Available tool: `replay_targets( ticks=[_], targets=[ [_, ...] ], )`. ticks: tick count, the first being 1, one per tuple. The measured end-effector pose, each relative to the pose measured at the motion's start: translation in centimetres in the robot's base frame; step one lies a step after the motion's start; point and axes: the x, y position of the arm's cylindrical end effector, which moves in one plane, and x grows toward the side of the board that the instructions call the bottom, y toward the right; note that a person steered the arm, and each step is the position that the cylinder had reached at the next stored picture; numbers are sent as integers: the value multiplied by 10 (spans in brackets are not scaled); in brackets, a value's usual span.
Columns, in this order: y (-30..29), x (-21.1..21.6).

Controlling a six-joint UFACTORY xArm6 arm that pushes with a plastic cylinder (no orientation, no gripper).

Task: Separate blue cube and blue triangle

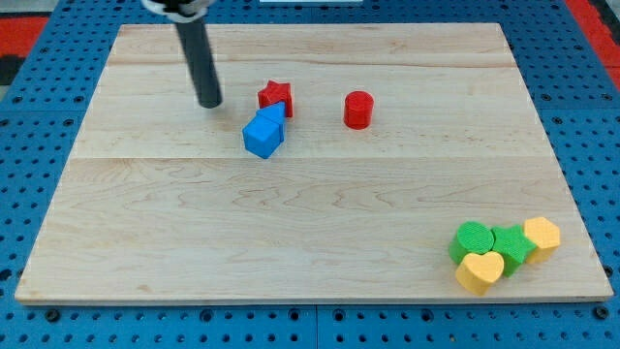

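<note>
We see the blue cube (261,139) touching the blue triangle (274,116), the pair running diagonally toward the view's upper right, just below the red star (276,96) on the table (291,242). Our rod stands nearly upright, leaning slightly; my tip (210,102) sits left of the blocks, apart. It carries no jaws.

no readable text, labels or numbers
</note>
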Motion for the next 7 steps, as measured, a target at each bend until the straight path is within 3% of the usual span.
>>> replay_targets(
  ticks=[2, 3, 4, 5, 6, 7],
  targets=[
    [94, 0],
    [58, 7],
    [-37, 33],
    [-68, 80],
    [-50, 124],
    [-43, 132]
  ],
)
